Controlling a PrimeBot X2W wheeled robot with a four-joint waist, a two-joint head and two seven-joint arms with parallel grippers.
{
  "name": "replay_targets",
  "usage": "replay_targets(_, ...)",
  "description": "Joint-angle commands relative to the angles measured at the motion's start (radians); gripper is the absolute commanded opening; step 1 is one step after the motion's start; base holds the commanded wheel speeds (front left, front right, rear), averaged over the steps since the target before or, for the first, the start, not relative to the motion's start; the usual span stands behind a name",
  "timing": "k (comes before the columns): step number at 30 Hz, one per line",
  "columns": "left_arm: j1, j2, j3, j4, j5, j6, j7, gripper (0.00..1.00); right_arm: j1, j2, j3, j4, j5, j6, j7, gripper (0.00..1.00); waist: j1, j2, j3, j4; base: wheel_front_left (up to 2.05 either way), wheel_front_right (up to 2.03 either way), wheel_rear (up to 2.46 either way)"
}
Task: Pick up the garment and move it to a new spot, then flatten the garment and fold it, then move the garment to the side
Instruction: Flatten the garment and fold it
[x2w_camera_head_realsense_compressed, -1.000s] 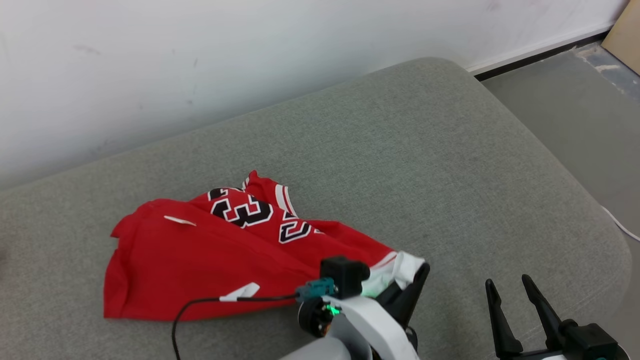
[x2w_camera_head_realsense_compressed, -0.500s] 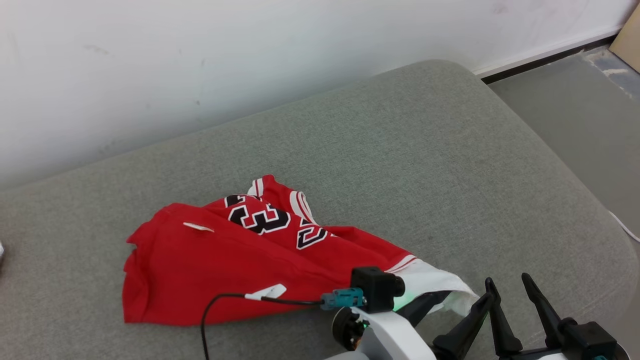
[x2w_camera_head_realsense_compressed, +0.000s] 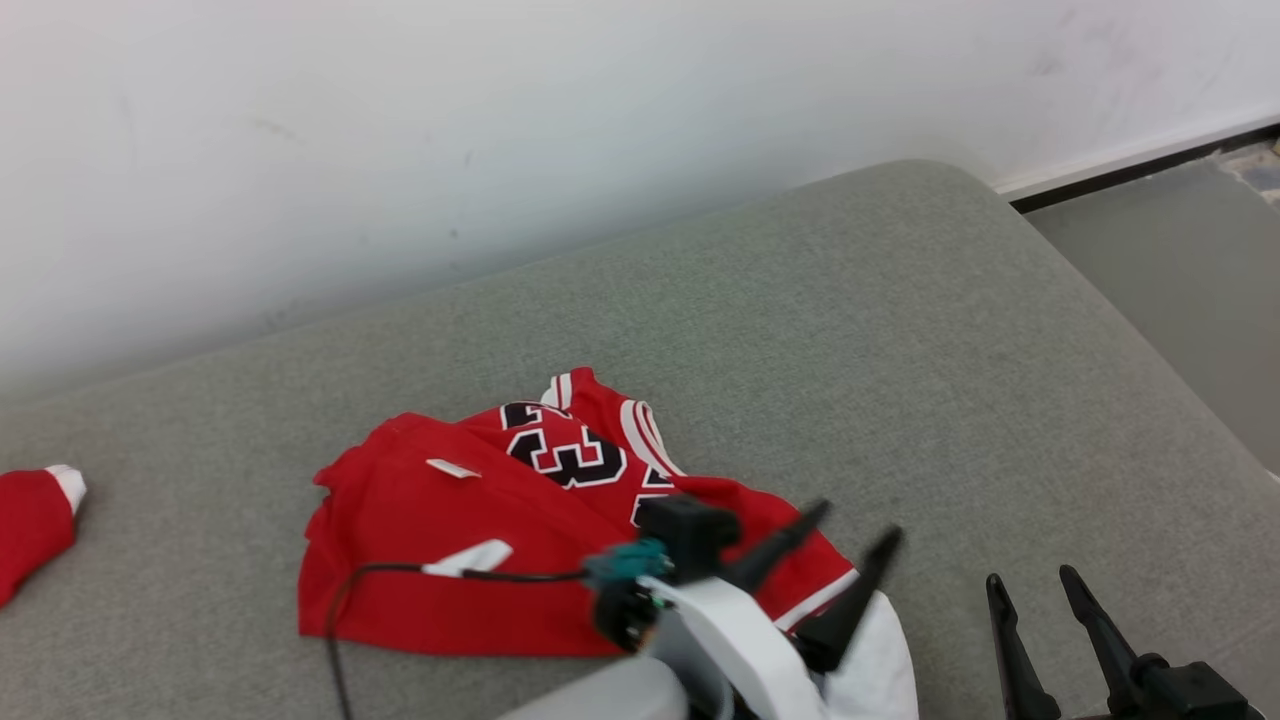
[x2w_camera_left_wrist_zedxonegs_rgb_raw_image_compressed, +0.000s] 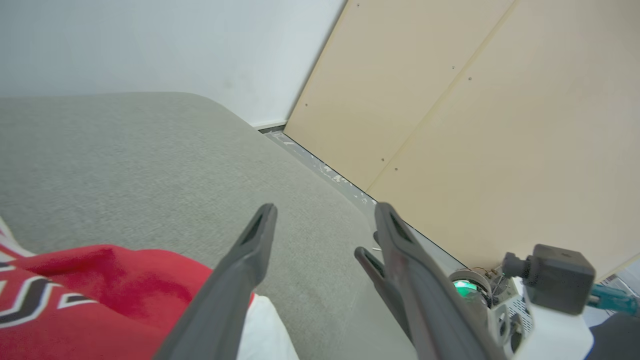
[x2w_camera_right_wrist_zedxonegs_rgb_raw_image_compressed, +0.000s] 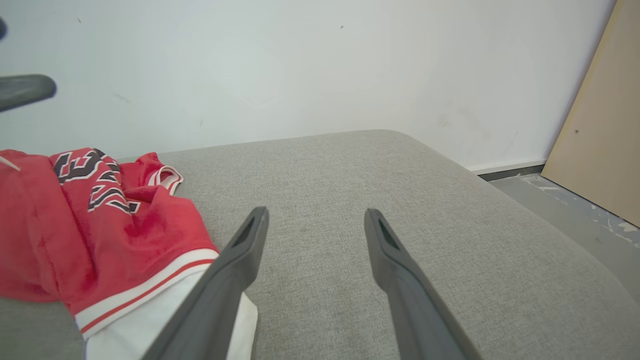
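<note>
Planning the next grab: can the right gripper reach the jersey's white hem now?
Likely yes: the right gripper is open, and the white hem lies on the cushion beside it, nothing between.

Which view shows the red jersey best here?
Head view: nearly the whole crumpled jersey shows, numbers and tags included. The left wrist view catches one red corner; the right wrist view, its hem side and numbers.
</note>
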Motion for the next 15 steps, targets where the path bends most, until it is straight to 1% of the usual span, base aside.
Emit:
replay_targets(1, 0.020, 0.032, 0.040, -0.005, 0.041, 0.021, -0.003, 1.00, 0.014, -0.007, -0.004, -0.003, -0.007, -0.002, 0.001, 1.00, 0.0000, 0.0000, -0.009, 0.012, 0.00, 0.00, 0.00)
replay_targets(4, 0.066, 0.080, 0.132, -0.020, 0.100, 0.053, -0.002, 1.00, 0.019, -0.006, -0.005, -0.005, -0.010, -0.002, 0.001, 1.00, 0.0000, 0.0000, -0.016, 0.024, 0.00, 0.00, 0.00)
replay_targets(7, 0.110, 0.132, 0.220, -0.029, 0.133, 0.068, -0.003, 1.00, 0.023, -0.007, -0.005, -0.008, -0.010, -0.002, 0.001, 1.00, 0.0000, 0.0000, -0.022, 0.035, 0.00, 0.00, 0.00)
replay_targets(8, 0.110, 0.132, 0.220, -0.029, 0.133, 0.068, -0.003, 1.00, 0.023, -0.007, -0.005, -0.008, -0.010, -0.002, 0.001, 1.00, 0.0000, 0.0000, -0.022, 0.035, 0.00, 0.00, 0.00)
replay_targets(11, 0.125, 0.198, 0.281, -0.004, 0.163, 0.082, -0.003, 1.00, 0.023, -0.013, 0.001, -0.008, -0.009, -0.002, 0.001, 1.00, 0.0000, 0.0000, -0.023, 0.040, 0.00, 0.00, 0.00)
replay_targets(15, 0.110, 0.268, 0.332, 0.065, 0.133, 0.085, 0.014, 1.00, 0.014, -0.016, 0.008, -0.009, -0.006, -0.002, 0.001, 1.00, 0.0000, 0.0000, -0.019, 0.042, 0.00, 0.00, 0.00)
